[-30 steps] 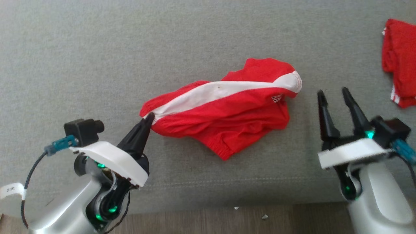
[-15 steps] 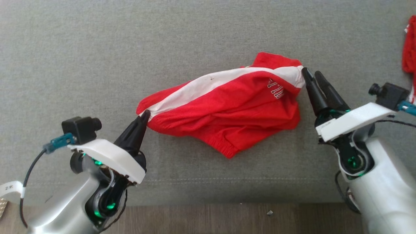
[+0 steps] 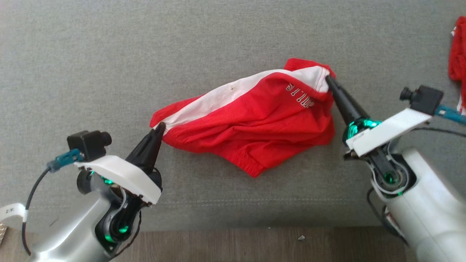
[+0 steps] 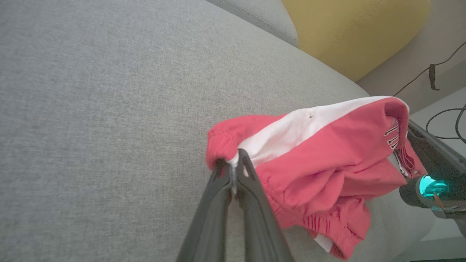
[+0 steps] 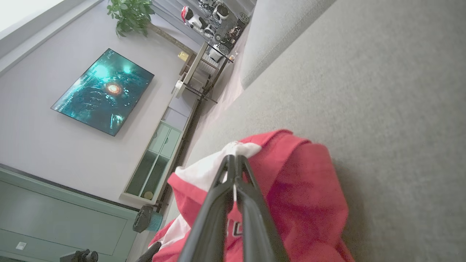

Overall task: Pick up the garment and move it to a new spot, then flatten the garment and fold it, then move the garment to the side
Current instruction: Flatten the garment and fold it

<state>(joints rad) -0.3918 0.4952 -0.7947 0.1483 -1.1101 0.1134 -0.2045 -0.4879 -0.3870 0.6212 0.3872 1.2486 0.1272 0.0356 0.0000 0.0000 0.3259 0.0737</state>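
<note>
The garment [image 3: 255, 123] is a pair of red shorts with a white side stripe and lettering, crumpled in the middle of a grey sofa seat [image 3: 109, 54]. My left gripper [image 3: 160, 126] is shut on the stripe's left end, and the left wrist view shows its tips [image 4: 233, 160] pinching that white edge of the garment [image 4: 320, 156]. My right gripper [image 3: 327, 78] is shut on the stripe's right end. In the right wrist view its tips [image 5: 233, 158] close on the white cloth of the garment [image 5: 302, 203]. The shorts lie slack between the two grips.
Another red garment [image 3: 458, 62] lies at the right edge of the seat. The seat's front edge and a wood floor [image 3: 236, 245] run along the bottom. A yellow cushion [image 4: 349, 29] lies beyond the seat, and cables [image 4: 437, 72] trail over the floor.
My right gripper moved up and left to the shorts' right end and shut on the white stripe. The left gripper kept its hold. The camera shifted slightly to the left.
</note>
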